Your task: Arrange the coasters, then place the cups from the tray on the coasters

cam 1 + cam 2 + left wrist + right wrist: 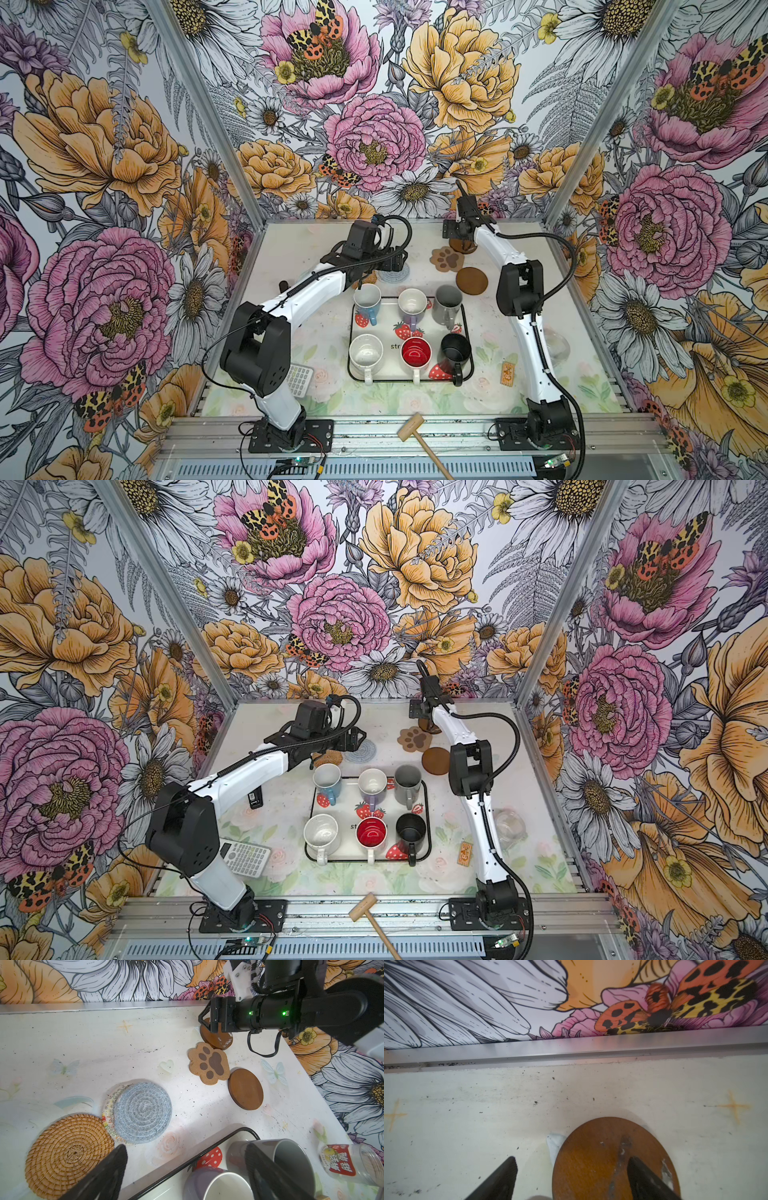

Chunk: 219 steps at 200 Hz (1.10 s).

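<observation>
Right gripper [572, 1169] stood wide and empty, low over a worn brown disc [612, 1157] lying flat on the worktop [467, 1115] by the back rail, with the paw coaster [208, 1062] and a second disc [245, 1088] close by. Left gripper [186, 1151], also wide and empty, hung over the far edge of the tray [390, 377], near the grey-blue round [143, 1111] and tan round [68, 1153]. Six cups [416, 351] sat on the tray.

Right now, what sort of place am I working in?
Likely a robot test cell, not a real home: floral printed walls on aluminium frame posts, the left arm and right arm bolted to a front rail, and staged props like a tray of mugs, a calculator, a mallet.
</observation>
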Each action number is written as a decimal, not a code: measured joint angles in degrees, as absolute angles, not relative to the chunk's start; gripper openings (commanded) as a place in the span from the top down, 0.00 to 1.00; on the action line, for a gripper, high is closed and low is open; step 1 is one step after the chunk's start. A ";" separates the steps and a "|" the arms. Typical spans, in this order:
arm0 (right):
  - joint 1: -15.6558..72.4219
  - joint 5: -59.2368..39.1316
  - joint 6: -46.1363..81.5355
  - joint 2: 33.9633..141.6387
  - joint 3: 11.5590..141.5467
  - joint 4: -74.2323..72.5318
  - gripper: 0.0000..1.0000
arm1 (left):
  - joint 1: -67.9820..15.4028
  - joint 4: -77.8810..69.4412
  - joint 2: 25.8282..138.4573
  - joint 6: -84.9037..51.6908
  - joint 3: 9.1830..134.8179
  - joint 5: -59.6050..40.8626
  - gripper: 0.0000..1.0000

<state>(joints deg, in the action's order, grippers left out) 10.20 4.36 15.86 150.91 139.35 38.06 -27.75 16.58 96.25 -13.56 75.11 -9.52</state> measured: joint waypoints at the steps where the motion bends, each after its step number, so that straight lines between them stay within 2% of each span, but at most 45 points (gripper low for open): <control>1: 10.20 4.38 15.86 150.91 139.35 38.11 0.14 | -27.75 16.58 96.25 -13.56 75.11 -9.52 0.10; 139: 10.17 5.98 13.50 153.60 142.43 45.67 0.09 | -28.01 18.46 97.62 -13.28 75.11 -8.21 0.10; 219: 9.17 6.92 16.40 153.60 143.17 48.25 0.13 | -28.01 19.14 97.60 -12.91 75.05 -7.22 0.10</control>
<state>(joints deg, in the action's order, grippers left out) 9.17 6.92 16.40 153.60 143.17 48.25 -28.01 19.14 97.60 -12.91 75.05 -7.22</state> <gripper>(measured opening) 0.878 0.900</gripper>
